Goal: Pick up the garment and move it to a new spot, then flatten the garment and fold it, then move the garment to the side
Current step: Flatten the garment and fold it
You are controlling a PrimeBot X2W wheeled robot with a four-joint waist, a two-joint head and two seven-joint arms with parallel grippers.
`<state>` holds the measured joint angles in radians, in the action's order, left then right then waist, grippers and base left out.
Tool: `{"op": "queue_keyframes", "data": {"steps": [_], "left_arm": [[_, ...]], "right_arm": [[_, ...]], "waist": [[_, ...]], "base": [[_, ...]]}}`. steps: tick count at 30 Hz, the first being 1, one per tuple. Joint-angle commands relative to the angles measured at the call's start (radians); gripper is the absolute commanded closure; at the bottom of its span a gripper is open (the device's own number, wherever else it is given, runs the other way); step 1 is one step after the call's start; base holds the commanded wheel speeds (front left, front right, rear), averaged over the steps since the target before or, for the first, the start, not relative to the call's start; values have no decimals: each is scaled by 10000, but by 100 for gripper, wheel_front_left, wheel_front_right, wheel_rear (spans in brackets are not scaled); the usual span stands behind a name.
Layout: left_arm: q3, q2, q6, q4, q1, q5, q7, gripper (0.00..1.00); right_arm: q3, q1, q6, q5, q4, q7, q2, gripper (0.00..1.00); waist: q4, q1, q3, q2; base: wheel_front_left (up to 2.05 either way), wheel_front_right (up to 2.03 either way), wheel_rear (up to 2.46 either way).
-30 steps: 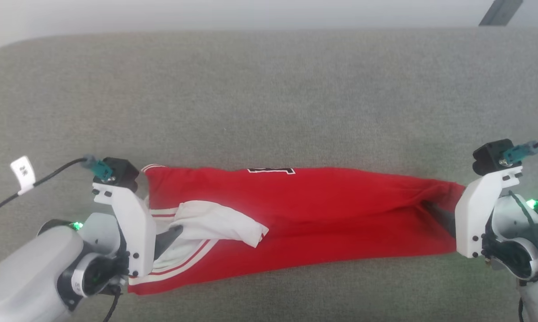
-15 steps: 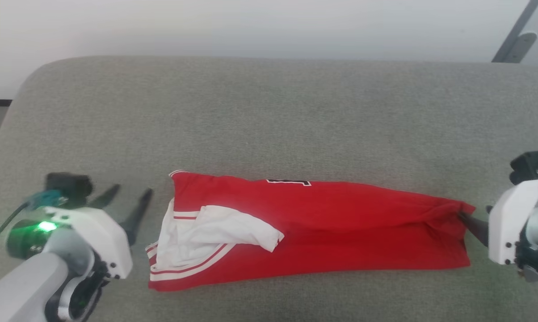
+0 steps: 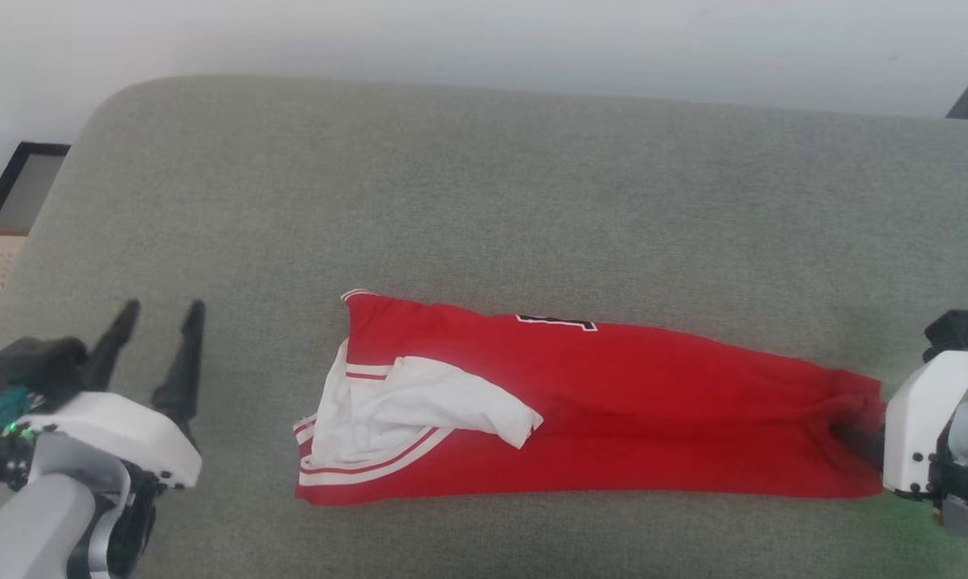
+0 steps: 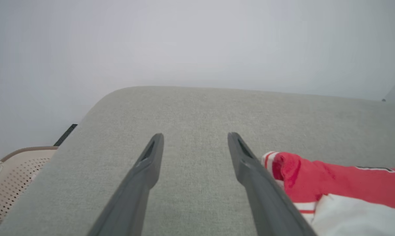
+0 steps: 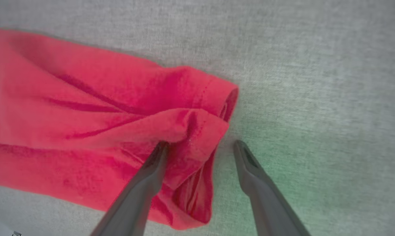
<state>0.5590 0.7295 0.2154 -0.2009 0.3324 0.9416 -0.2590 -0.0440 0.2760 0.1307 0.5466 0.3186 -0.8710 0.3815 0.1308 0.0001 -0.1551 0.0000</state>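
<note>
Red garment [image 3: 596, 410] lies flat on the grey fabric surface [image 3: 484, 201], folded into one long strip running left to right across the near half in the head view. Neck and shoulder end points to the robot's left, hem end to its right. White sleeve [image 3: 444, 402] is flopped over the red at the left end, with white-and-red striped trim [image 3: 371, 462] along the near edge there. A bit of dark white-outlined lettering [image 3: 556, 322] peeks out at the far fold. Left tool [image 3: 166, 305] is wide, nothing between its fingers, held over bare surface well to the left of the garment and not touching it; the left wrist view shows the garment's trimmed corner just beside one finger's outer side. Right tool [image 5: 200, 143] is at the hem end, also spread wide with no grip: in the right wrist view one finger [image 5: 151, 170] rests on or against the bunched hem fold and the other is over bare surface just off the cloth edge. Hem is wrinkled and doubled up there. Green glow on the surface near the right tool. Beige perforated basket [image 4: 13, 177] sits past the surface's left edge, with a pale wall [image 3: 484, 32] behind.
</note>
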Motion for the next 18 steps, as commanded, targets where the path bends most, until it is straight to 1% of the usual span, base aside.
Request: {"op": "queue_keyframes", "data": {"steps": [1,4,5,6,7,9,12,15,18], "left_arm": [[-449,-255,-119,-2,-415,-304,-51,0],[-1597,-829,-467,-17,-863,-1037,-56,0],[-1940,-1067,-641,-34,-1015,-1280,-57,0],[-2222,-1255,-783,-80,-1153,-1503,-56,0],[-2508,-1453,-928,-126,-1270,-1766,-57,0],[-3026,-1880,-1281,-184,-1447,-2095,-57,0],[-3782,-2396,-1679,-277,-1594,-2623,-58,0],[-4394,-2807,-2123,-423,-1763,-3152,-59,0],[-4919,-3197,-2514,-511,-1858,-3564,-59,0]], "right_arm": [[75,117,2,25,222,77,-40,0],[284,278,2,149,704,191,-225,0],[351,320,2,258,867,175,-303,7],[472,357,3,310,969,183,-342,63],[607,389,7,396,1040,208,-342,100],[806,397,16,574,1149,216,-302,100],[808,541,3,787,1195,406,-140,100],[788,703,2,951,1145,604,1,100],[650,833,-9,939,1188,777,276,100]], "waist": [[92,-1,-83,0],[189,-1,-165,0],[218,-1,-185,0],[251,-1,-205,0],[283,-1,-222,0],[319,-1,-237,0],[336,-1,-251,0],[292,-1,-262,0],[218,-1,-278,0]], "base": [[0,0,0],[0,0,0],[0,0,0],[0,0,0],[0,0,0],[0,0,0],[0,0,0],[0,0,0],[0,0,0]]}}
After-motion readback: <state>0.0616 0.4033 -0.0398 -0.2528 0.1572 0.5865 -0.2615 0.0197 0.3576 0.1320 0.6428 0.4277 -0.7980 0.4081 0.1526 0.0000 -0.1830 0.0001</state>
